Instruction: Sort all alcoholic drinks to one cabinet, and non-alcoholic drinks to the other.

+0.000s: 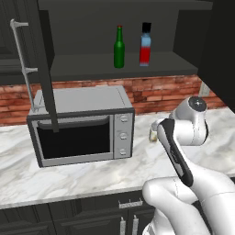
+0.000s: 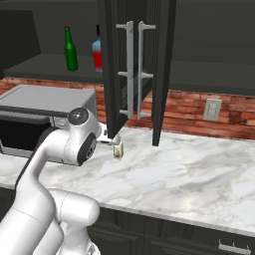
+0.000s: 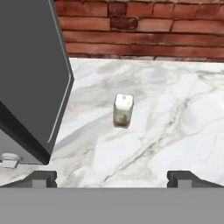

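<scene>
Two alcoholic drinks stand side by side on the open cabinet shelf (image 1: 87, 69) above the microwave: a slim green bottle (image 1: 119, 48) (image 2: 70, 50) with a red cap and a blue-over-red bottle (image 1: 145, 46) (image 2: 97, 54) with a black cap. A small pale cream container (image 3: 123, 110) (image 2: 118, 149) (image 1: 153, 134), a non-alcoholic drink, stands upright on the marble counter right of the microwave. My gripper (image 3: 112, 178) is open, with the container ahead of it and well apart from its fingertips (image 3: 41, 178).
A grey microwave (image 1: 82, 124) (image 3: 30, 87) sits on the counter close to the container's left. Open dark cabinet doors with long handles (image 2: 132, 69) hang above the counter. A second open cabinet shelf (image 2: 209, 77) lies to the right. Brick wall with an outlet (image 2: 213, 109) behind.
</scene>
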You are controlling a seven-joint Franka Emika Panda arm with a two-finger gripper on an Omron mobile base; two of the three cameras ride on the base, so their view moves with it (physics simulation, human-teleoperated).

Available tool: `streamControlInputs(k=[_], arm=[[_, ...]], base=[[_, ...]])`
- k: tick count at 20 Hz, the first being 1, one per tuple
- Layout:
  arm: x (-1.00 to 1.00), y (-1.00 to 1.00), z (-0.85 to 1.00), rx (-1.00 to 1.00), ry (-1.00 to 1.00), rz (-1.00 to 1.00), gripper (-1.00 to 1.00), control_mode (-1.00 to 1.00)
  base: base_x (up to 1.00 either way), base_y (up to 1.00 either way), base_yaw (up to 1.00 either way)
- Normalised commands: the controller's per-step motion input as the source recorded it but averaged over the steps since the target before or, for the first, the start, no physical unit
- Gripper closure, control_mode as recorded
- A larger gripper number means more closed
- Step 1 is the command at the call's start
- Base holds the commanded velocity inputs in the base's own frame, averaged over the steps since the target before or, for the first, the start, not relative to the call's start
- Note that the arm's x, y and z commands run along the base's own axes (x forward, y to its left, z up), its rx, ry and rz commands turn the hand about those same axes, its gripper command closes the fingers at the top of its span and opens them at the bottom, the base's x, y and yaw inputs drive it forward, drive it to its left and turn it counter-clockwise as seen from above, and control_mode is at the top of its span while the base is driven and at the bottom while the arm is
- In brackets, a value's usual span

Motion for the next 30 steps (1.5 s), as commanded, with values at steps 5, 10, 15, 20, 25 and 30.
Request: streamControlInputs(k=[5,10,15,20,25,30], arm=[[0.19,-0.06,-0.14,0.00,0.03,0.00,-1.00,-1.00],[0.19,-0.07,-0.15,0.00,0.02,0.00,-1.00,-1.00],[0.20,-0.04,-0.15,0.00,0.03,0.00,-1.00,-1.00],[0.21,-0.02,-0.17,0.00,0.03,0.00,-1.00,-1.00],[0.21,-0.01,-0.19,0.00,0.01,0.00,-1.00,-1.00],[0.20,-0.02,-0.19,0.00,0.00,0.00,-1.00,-1.00]], base=[[0.00,0.00,0.00],[0.00,0.00,0.00],[0.00,0.00,0.00],[0.00,0.00,0.00],[0.00,0.00,0.00],[0.00,0.00,0.00]])
